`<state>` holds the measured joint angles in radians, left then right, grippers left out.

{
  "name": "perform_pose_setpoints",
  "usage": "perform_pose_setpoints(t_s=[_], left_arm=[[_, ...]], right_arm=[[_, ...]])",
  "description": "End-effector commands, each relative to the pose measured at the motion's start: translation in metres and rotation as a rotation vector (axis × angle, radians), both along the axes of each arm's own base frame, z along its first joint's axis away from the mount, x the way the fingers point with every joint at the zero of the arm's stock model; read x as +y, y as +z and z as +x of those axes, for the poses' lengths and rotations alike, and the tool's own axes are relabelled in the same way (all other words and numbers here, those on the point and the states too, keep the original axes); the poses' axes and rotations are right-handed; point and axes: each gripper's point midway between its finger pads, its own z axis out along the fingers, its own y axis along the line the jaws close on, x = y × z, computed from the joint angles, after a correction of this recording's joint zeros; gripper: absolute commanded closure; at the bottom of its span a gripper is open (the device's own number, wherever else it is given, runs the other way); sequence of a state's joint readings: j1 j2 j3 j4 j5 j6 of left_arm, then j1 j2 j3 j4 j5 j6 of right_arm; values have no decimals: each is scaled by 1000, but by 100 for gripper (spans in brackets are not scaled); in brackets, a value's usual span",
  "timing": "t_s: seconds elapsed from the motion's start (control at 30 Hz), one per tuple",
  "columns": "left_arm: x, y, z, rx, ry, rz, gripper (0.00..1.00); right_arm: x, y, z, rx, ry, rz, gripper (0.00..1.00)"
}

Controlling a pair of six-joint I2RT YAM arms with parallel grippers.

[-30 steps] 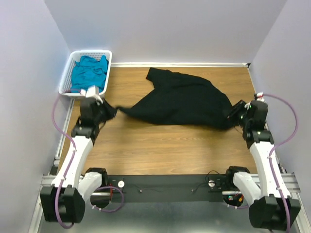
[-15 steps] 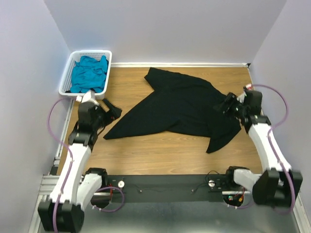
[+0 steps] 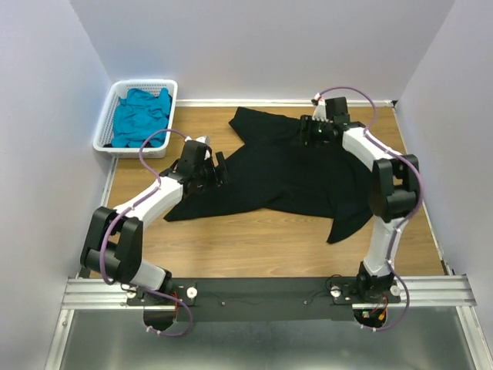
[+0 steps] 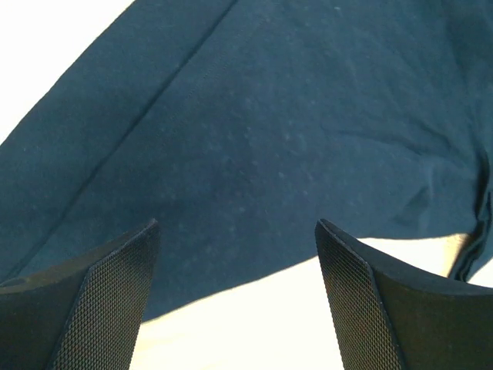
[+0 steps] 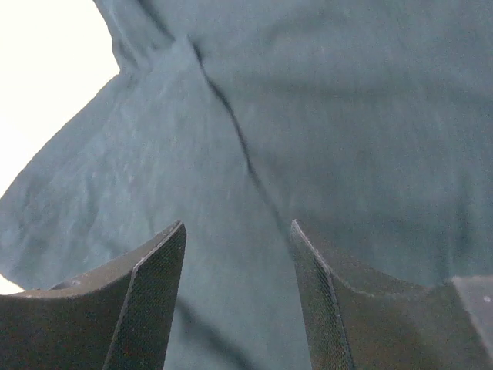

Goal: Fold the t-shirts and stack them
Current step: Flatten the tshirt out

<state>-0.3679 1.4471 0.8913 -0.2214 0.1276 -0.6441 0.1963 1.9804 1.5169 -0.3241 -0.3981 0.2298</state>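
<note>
Nearest, bare wood of the table (image 3: 254, 247) ahead of the arm bases, with nothing folded on it yet. Just beyond, the black t-shirt (image 3: 293, 173): lies loose across the middle of the wood, one flap trailing toward the near right, a long point reaching left. No longer pulled taut between the arms as a second ago; dropped from both sides and now spread wider and flatter, though skewed and creased. Over its left part, the left gripper (image 3: 218, 168), moved in from the table's left edge; fingers (image 4: 115, 285) splayed wide, nothing between them, only dark cloth and a strip of wood below. Farther back, the right gripper (image 3: 308, 131), swung from the right edge across to the shirt's far side; fingers (image 5: 146, 293) parted too, above a crease in the cloth, gripping nothing. Farthest, in the back left corner, the white basket (image 3: 104, 140) with the teal t-shirt (image 3: 141, 116) bunched inside, untouched. Reads as the end of the spreading step: released, laid out, and now a search for fresh holds, probably to square the shirt before the first fold. Early in the job, with no fold made and no stack begun.
</note>
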Motion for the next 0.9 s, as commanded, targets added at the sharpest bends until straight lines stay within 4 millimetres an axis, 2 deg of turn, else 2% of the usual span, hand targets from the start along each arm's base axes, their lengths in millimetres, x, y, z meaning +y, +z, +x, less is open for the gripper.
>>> perform_pose_setpoints(t_s=[0.0,0.13,0.23,0.4,0.43,0.5,0.67,0.87], left_arm=[[-7,-8,11,-15,-2,-13,12],[-8,-39,7,51,-5,-2,13],[-8,-54,2,89,-13,1,14],[-5,-69,-7,122,-14,14,14],[-5,-70,-7,122,-14,12,14],[-5,-72,-9,127,-16,12,14],[-3,-81,-16,150,-19,14,14],[4,-83,-19,154,-7,28,14]], right_arm=[[28,-23,23,-14,166,51,36],[53,-42,40,-14,245,93,36],[66,-59,48,5,269,116,36],[82,-71,54,7,314,148,36],[84,-68,58,-4,318,152,36],[87,-77,58,9,322,157,36],[97,-82,55,26,351,186,39],[107,-84,50,37,383,219,52]])
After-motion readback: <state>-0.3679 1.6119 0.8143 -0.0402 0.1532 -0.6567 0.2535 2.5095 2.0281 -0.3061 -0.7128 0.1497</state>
